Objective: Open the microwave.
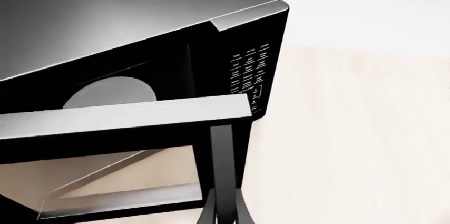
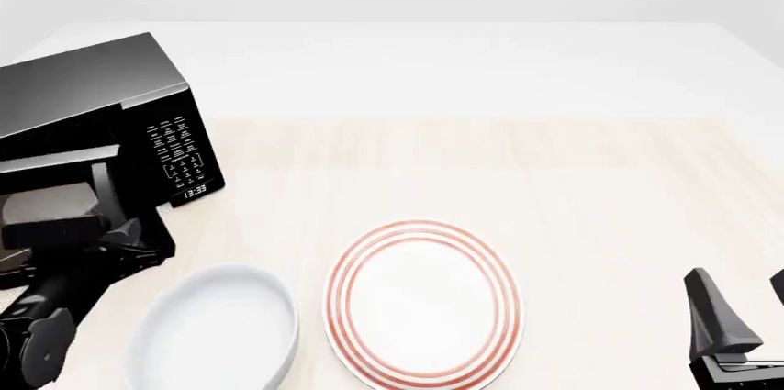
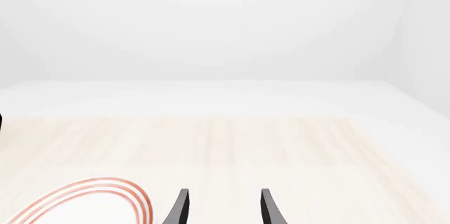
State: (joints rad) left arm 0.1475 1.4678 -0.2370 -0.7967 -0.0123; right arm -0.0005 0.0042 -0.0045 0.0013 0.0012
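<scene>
The microwave [image 2: 92, 119] fills the table's [image 2: 588, 188] far left corner, its door [image 1: 126, 121] swung partly open toward the left gripper [image 2: 117, 225]; a white bowl [image 2: 215, 335] and striped plate [image 2: 423, 303] block the near edge, while the right half lies bare ahead of the right gripper [image 3: 221, 208]

place: simulated kitchen-like tabletop | cues: microwave [image 2: 98, 128], plate [image 2: 423, 303], bowl [image 2: 218, 330], blank white surroundings
</scene>
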